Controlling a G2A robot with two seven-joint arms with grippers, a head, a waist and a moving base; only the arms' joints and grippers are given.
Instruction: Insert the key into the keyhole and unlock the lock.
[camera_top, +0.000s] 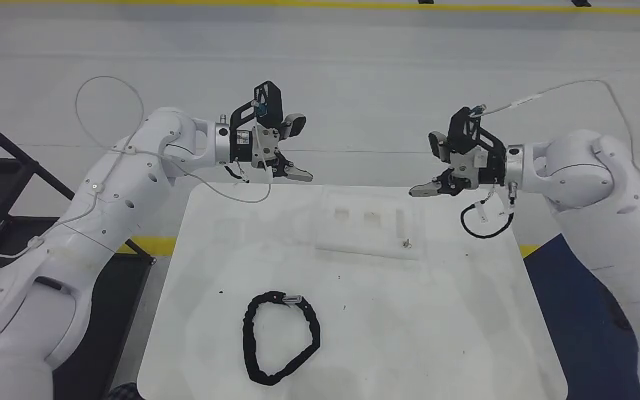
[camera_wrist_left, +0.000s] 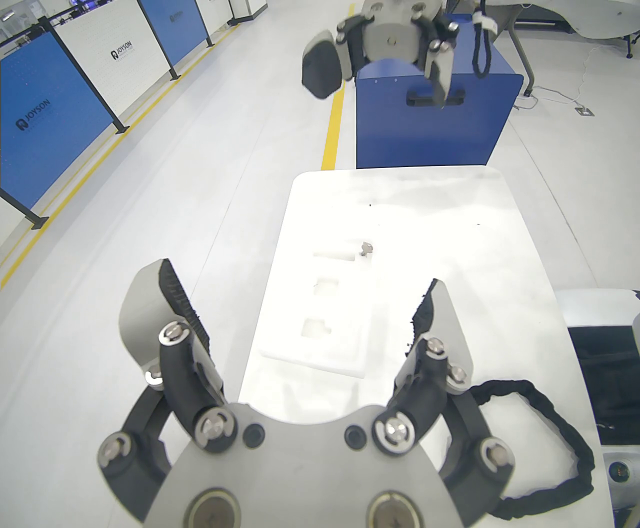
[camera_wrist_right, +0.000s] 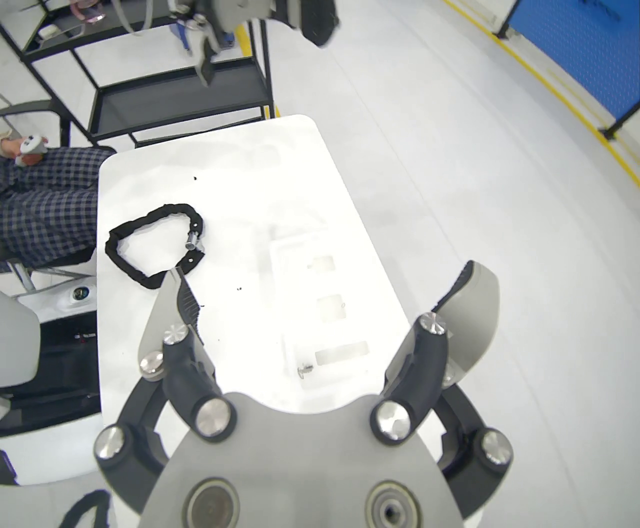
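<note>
A black fabric-sleeved chain lock (camera_top: 281, 337) lies looped on the white table's near left part, its metal cylinder end (camera_wrist_right: 192, 242) facing the foam tray. A small silver key (camera_top: 406, 241) rests on the white foam tray (camera_top: 372, 232) at its right end; the key (camera_wrist_left: 366, 248) and key (camera_wrist_right: 304, 370) are seen from both wrists. My left gripper (camera_top: 292, 166) hovers open above the table's far left edge. My right gripper (camera_top: 430, 180) hovers open above the far right edge, close to the key end of the tray. Neither holds anything.
The foam tray has three shallow rectangular cut-outs (camera_wrist_left: 316, 327). A blue cabinet (camera_wrist_left: 430, 120) stands past the table's right end, a black shelf rack (camera_wrist_right: 165, 100) past the left end. A seated person's checked trouser leg (camera_wrist_right: 45, 215) is by the near side.
</note>
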